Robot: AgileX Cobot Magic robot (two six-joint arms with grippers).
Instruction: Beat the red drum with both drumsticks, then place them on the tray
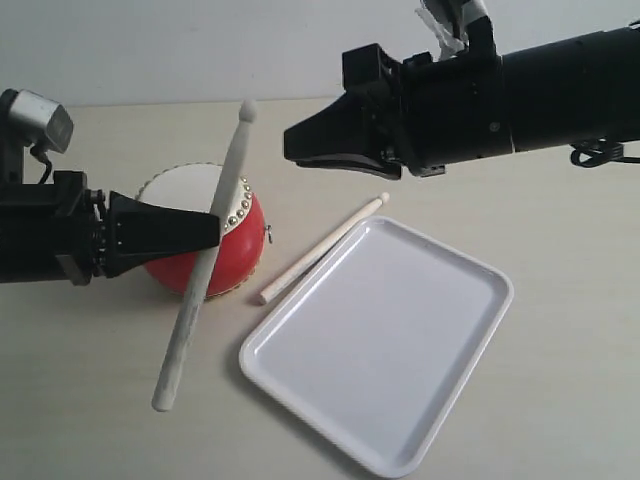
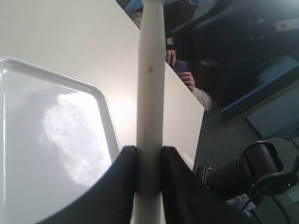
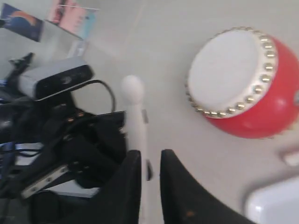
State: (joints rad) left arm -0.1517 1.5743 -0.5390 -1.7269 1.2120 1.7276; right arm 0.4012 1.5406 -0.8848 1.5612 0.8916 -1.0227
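Exterior view: left end effector, held drumstick hide red drum part.

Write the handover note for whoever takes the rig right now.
Left gripper: shut on one drumstick, tilted by the red drum.
Right gripper: above the table, empty as far as shown; open or shut unclear.
Second drumstick: on the table along the tray.
Done: one stick in hand; beating cannot be judged.
Left: take second stick, beat drum, put both on tray.
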